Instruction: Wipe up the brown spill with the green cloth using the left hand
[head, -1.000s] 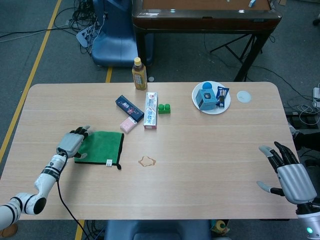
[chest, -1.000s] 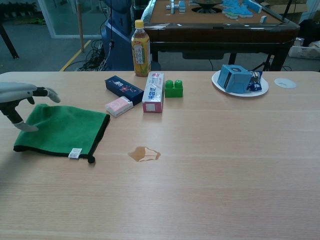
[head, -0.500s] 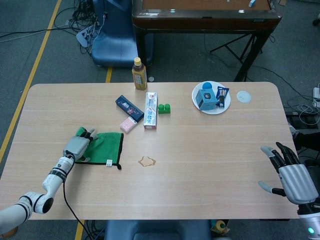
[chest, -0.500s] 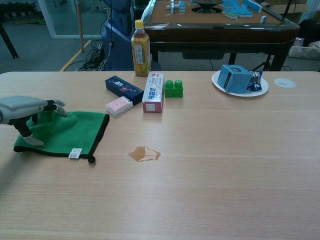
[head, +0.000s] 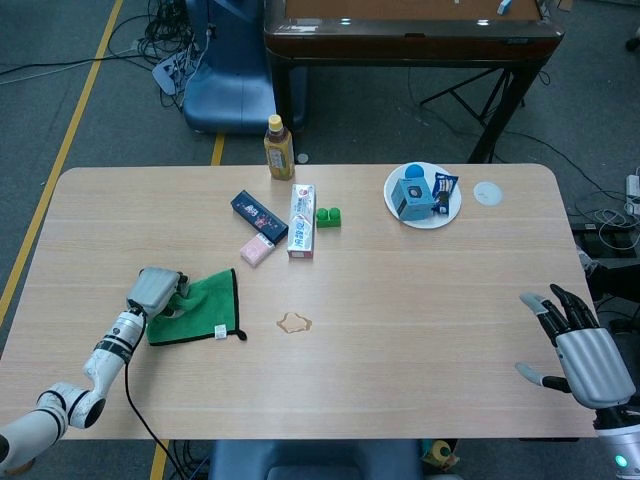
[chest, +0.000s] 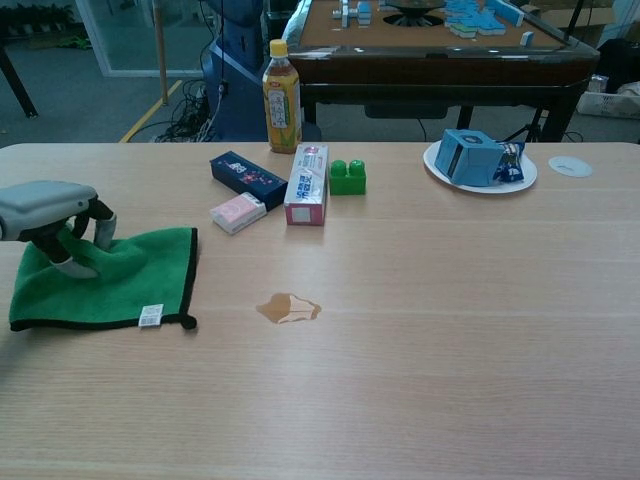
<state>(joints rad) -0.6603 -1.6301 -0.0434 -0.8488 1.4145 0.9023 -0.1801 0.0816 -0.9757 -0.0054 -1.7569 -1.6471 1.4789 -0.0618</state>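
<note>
Head view: set high above the near edge of the desk (head: 420, 330), looking steeply down and away, far enough back to take in the whole top and the floor beyond. Chest view: set low at the near edge, looking down at a slant across the desk (chest: 450, 340), much closer, cutting off the near corners. Shared by both: cloth (head: 200, 310) (chest: 120, 285), spill (head: 294, 322) (chest: 289, 308), bottle (head: 278, 148) (chest: 282, 97), plate (head: 452, 207) (chest: 481, 186).

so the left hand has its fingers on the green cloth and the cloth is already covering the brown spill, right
Not quite. The left hand does have its fingers on the green cloth, but the chest view shows the brown spill uncovered, clear of the cloth's edge.
</note>
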